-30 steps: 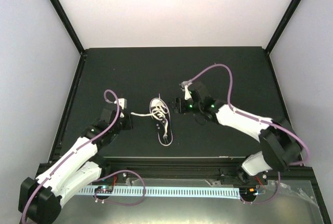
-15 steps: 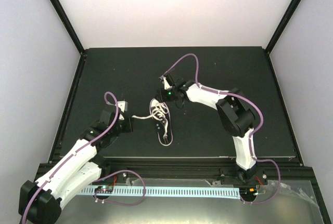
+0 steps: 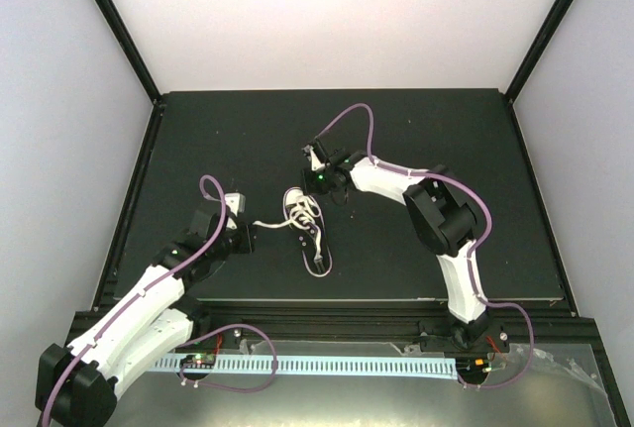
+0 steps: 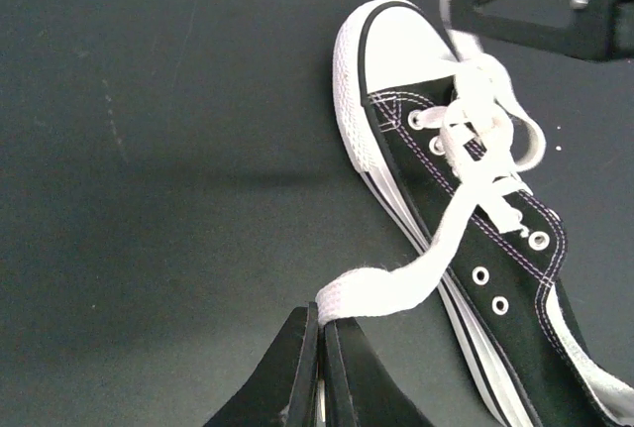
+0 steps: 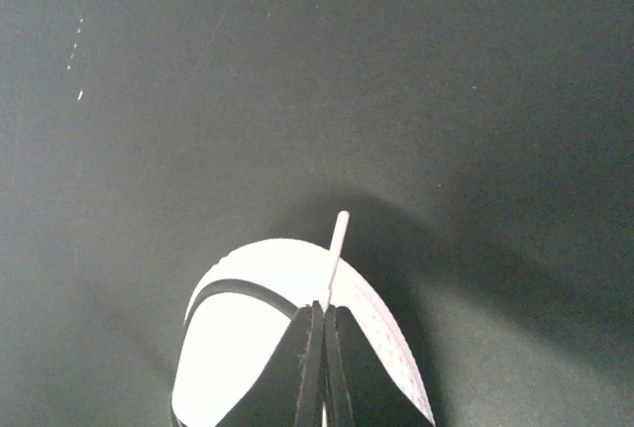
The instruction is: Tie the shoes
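One small black sneaker, the shoes point(image 3: 308, 231), lies mid-table with its white toe cap point(image 4: 401, 46) pointing away from the arm bases. My left gripper point(image 4: 322, 320) is shut on the end of one white lace point(image 4: 396, 283), which runs slack from the eyelets out to the shoe's left. In the top view that gripper point(image 3: 250, 232) sits just left of the shoe. My right gripper point(image 5: 323, 306) hangs over the toe cap point(image 5: 238, 348), shut on the thin tip of the other lace point(image 5: 337, 239), which sticks out past the fingertips. From above, it point(image 3: 311, 187) is at the toe.
The black mat point(image 3: 436, 130) ends at a raised frame on both sides and at a metal rail point(image 3: 327, 308) by the arm bases. White walls close the back and sides. A purple cable point(image 3: 347, 120) loops above the right arm.
The right arm swung left from beside the shoe to over its toe, and its jaws closed on the lace tip. The left gripper held its lace and barely shifted.
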Tool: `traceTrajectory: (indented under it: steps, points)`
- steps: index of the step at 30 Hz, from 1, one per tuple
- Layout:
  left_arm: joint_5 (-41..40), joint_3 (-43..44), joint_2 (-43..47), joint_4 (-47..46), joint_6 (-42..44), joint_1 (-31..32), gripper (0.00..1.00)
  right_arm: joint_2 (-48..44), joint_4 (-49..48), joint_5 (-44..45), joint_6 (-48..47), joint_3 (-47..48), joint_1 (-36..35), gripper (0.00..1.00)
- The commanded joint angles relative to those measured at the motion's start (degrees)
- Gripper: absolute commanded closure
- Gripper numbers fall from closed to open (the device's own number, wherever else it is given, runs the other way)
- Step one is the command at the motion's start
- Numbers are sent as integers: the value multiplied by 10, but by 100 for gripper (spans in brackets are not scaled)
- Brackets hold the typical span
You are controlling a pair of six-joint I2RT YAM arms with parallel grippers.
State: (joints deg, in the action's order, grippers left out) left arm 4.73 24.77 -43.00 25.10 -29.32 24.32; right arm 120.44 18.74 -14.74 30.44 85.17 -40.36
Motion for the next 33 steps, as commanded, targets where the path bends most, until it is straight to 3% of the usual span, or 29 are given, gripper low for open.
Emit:
traceTrajectory:
  steps: [1, 12, 22, 25, 29, 33]
  points:
    - [-10, -6, 2, -9, -18, -11, 98, -106, -26, 42, 6, -59, 21, 98]
    - [-48, -16, 16, -16, -38, -106, 98, -386, -32, 92, -16, -269, 195, 98]
    - [-38, -29, 21, -14, -32, -186, 98, -524, 4, 120, -45, -353, 292, 99]
    - [-32, -28, 26, -15, -25, -197, 99, -551, 11, 88, -62, -356, 294, 98]
    - [53, -16, 8, -57, -1, -196, 98, -596, -39, -75, -73, -383, 275, 98]
    - [149, 25, -75, -96, 8, -185, 98, -643, -49, -67, -95, -379, 121, 98]
